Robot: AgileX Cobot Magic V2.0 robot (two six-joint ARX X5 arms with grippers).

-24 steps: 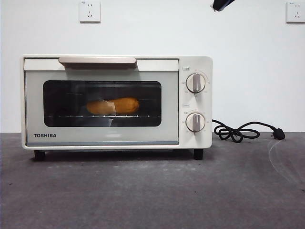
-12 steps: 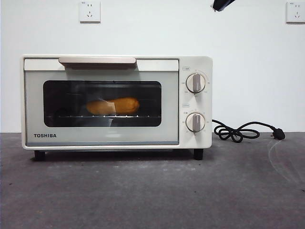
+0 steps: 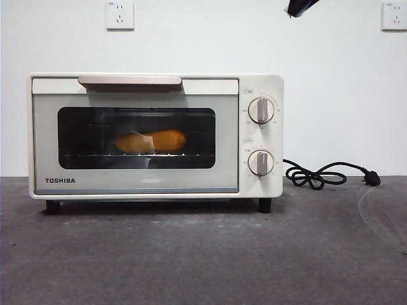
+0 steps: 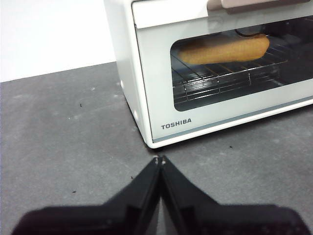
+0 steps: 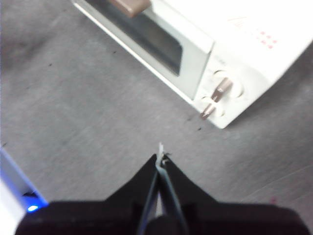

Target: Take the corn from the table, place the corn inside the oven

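Note:
The corn [image 3: 151,141] lies on the wire rack inside the cream-white oven [image 3: 156,187], seen through its closed dark glass door; the left wrist view shows the corn [image 4: 225,49] behind the glass too. My left gripper [image 4: 159,159] is shut and empty, low over the table [image 3: 203,254] in front of the oven's left corner. High above the table, off the knob end of the oven [image 5: 234,58], my right gripper [image 5: 160,155] is shut with nothing in it. It shows only as a black tip [image 3: 300,7] at the top of the front view.
The oven's black cord and plug [image 3: 324,175] lie coiled on the table to its right. Two wall sockets [image 3: 119,14] sit on the white wall behind. A blue light [image 5: 32,208] glows at the lower left of the right wrist view.
The black tip at the top of the front view has shifted slightly to the right. The oven and the corn have not moved.

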